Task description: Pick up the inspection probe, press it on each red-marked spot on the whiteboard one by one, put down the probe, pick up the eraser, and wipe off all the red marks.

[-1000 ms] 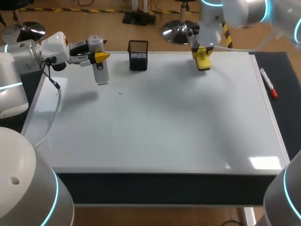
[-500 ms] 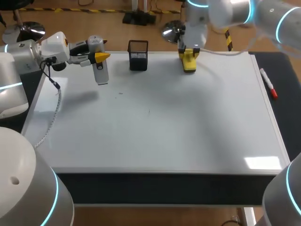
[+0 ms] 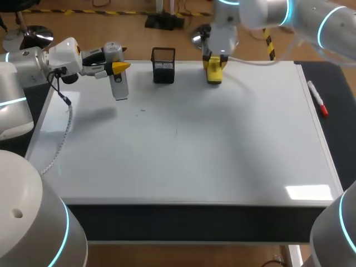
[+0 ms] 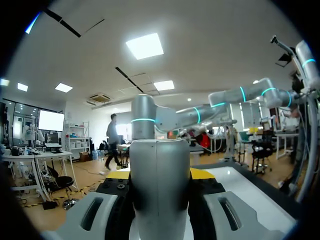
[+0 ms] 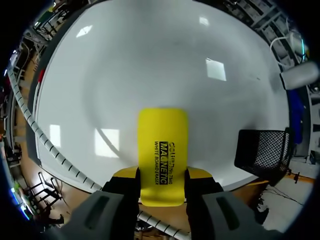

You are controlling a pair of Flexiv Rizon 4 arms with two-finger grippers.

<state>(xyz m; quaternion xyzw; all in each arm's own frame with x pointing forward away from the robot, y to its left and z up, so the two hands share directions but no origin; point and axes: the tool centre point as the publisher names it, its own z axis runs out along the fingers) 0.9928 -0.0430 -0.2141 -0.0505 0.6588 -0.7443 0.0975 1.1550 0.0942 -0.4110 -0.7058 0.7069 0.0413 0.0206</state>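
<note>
My left pincer [image 3: 117, 67] is clamped on the inspection probe [image 3: 119, 86] – both fingers press its grey body from either side, as the left wrist view shows [image 4: 160, 185]. It hangs over the far left corner of the whiteboard [image 3: 183, 161], the probe's lower end pointing down at the board.

My right pincer [image 3: 213, 61] grips the yellow eraser [image 3: 214, 73] between its fingers at the far edge of the whiteboard, just right of the black mesh holder [image 3: 163, 65]. From the right wrist the eraser [image 5: 162, 135] juts ahead of the fingers – whether it touches the board I cannot tell.

Two tiny marks [image 3: 142, 110] sit left of the board's middle, too small to judge their colour. A red marker [image 3: 318, 99] lies on the dark strip to the right of the board.
</note>
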